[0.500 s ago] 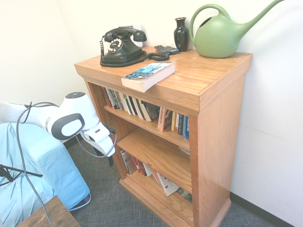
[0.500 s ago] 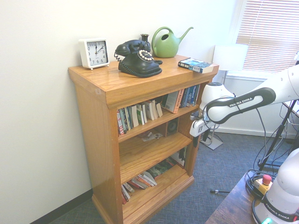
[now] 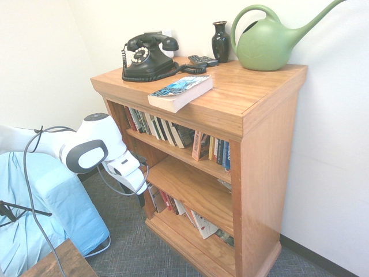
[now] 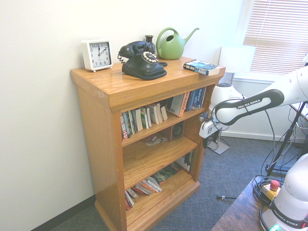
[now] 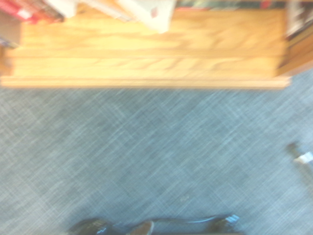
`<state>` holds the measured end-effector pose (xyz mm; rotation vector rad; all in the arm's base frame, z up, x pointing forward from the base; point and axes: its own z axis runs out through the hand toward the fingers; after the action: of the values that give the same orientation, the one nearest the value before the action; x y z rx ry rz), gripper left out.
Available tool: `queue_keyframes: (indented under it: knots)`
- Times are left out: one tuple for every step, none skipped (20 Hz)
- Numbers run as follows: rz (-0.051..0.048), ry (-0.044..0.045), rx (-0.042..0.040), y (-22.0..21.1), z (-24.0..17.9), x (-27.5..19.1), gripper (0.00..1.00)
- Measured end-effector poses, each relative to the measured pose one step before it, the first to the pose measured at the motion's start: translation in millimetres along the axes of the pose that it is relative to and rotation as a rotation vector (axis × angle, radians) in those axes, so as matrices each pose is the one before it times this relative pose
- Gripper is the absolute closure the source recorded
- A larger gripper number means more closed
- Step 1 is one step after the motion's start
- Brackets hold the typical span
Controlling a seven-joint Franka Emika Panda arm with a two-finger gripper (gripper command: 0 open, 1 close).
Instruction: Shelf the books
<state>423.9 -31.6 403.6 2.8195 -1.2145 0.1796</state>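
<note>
First exterior view shows the book (image 3: 181, 91) lying flat on the shelf's (image 3: 253, 167) wooden top, at its front edge with one corner overhanging, just in front of the black telephone (image 3: 147, 56). The end effector (image 3: 140, 197) hangs well below it, pointing down in front of the bookcase beside its lower boards, out from its middle. Its fingers stand apart and hold nothing. Second exterior view has the book (image 4: 201, 67) at the top's corner nearest the arm, with the end effector (image 4: 205, 143) directly beneath, off the bookcase's open front. A green watering can (image 3: 271, 40) stands at the back edge.
</note>
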Motion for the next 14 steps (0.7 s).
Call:
queue_keyframes:
  knots:
    - [-0.00195,0.03756,-0.01462,2.62,-13.76,5.35,0.00]
    - [-0.00079,0.03396,-0.01388,3.28,-14.53,4.63,0.00]
    - [-0.00329,0.03413,-0.01901,4.02,-14.59,4.50,0.00]
    - [-0.00206,0.03563,-0.02243,4.39,-15.21,5.34,0.00]
    - [-0.00069,0.03148,-0.01967,5.20,-15.24,5.87,0.00]
    - [-0.00221,0.02602,-0.01963,4.94,-11.82,5.04,0.00]
    - [-0.00271,0.02677,-0.02411,5.26,-11.17,5.65,0.00]
    - [-0.00042,0.02429,-0.02296,5.06,-10.84,5.84,0.00]
    - [-0.00165,0.02171,-0.01951,3.90,-9.64,4.93,0.00]
    - [-0.00576,0.02350,-0.02121,2.72,-9.04,4.67,0.00]
    - [-0.01059,0.02637,-0.02645,1.67,-8.10,3.97,0.00]
    - [-0.01154,0.02636,-0.02976,1.66,-7.65,3.73,0.00]
    - [-0.01030,0.02377,-0.02837,1.40,-7.23,3.50,0.00]
    - [-0.00967,0.02329,-0.02508,0.92,-6.89,3.30,0.00]
